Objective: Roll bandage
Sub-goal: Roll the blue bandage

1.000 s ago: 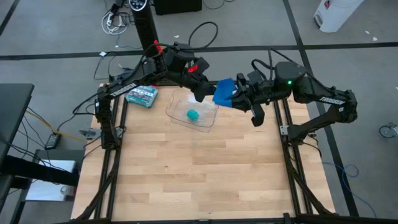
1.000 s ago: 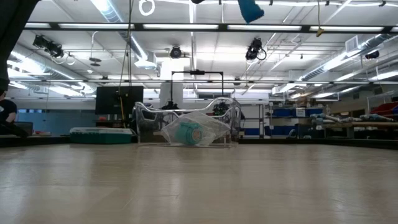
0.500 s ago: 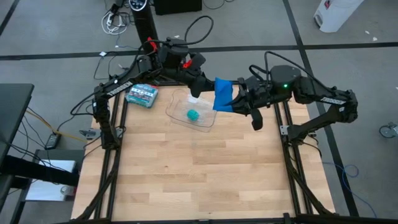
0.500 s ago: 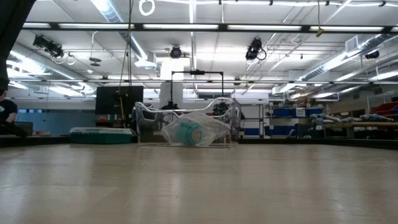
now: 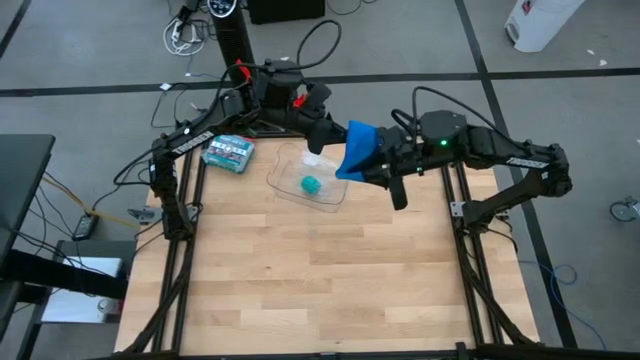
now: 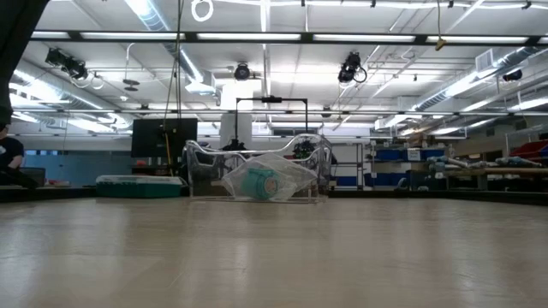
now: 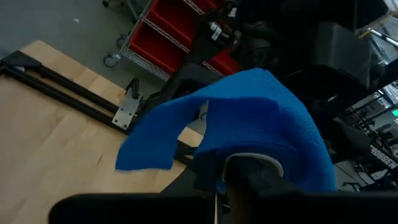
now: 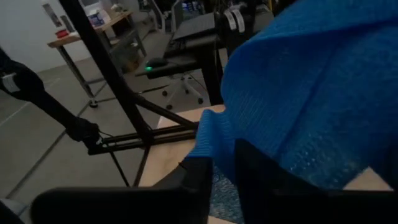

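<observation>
High view: both claws [image 5: 345, 150] meet above table's far edge, left claw [image 5: 322, 135] clamped on bright blue soft fabric bandage [image 5: 358, 150]; right claw's [image 5: 385, 165] grip I cannot tell. I would keep it taut.

A: Any legible text this frame?

B: Only in part, on an arm. The green-and-white box [image 5: 228, 152] at the table's far left corner carries print, but from above it shows only as a pattern, no letters resolved.

A: Same box from table height?

B: Seen there as a flat green shape [image 6: 140, 182]; nothing readable on its side.

A: Arms or wrist views?

B: White lettering on the arms, partly readable as "ROBO" in the left wrist view. A person [image 6: 9, 154] sits at the low view's left edge in a dark shirt with a pale mark on the sleeve, too small to make out.

A: Entry: only part of a brand name, "ROBO", legible on an arm.
</observation>
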Controlling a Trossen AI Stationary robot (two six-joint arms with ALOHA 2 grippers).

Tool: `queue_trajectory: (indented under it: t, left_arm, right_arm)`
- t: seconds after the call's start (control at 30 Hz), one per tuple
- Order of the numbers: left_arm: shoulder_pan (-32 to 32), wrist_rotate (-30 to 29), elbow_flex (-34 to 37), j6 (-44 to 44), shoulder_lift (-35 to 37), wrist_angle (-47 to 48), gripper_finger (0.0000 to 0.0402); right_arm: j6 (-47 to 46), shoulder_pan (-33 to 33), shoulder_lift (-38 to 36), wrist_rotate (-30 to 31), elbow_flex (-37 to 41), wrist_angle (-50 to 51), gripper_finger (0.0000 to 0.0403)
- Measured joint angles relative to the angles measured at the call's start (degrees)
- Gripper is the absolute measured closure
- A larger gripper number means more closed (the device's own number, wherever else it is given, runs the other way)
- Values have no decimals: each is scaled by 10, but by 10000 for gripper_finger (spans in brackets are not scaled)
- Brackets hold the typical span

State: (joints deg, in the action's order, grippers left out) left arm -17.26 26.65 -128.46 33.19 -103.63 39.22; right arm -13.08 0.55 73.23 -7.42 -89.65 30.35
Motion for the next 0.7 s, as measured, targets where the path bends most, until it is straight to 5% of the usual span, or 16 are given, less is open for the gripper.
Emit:
queue_trajectory:
  t: [0.4, 0.7]
  left_arm:
    - [-6, 9, 0, -16, 0, 13, 376]
    - [-27, 22, 0, -15, 3, 10, 376]
  right_arm:
    - [-24, 3, -12, -8, -3, 10, 198]
    - [115, -50, -44, 175, -4, 32, 203]
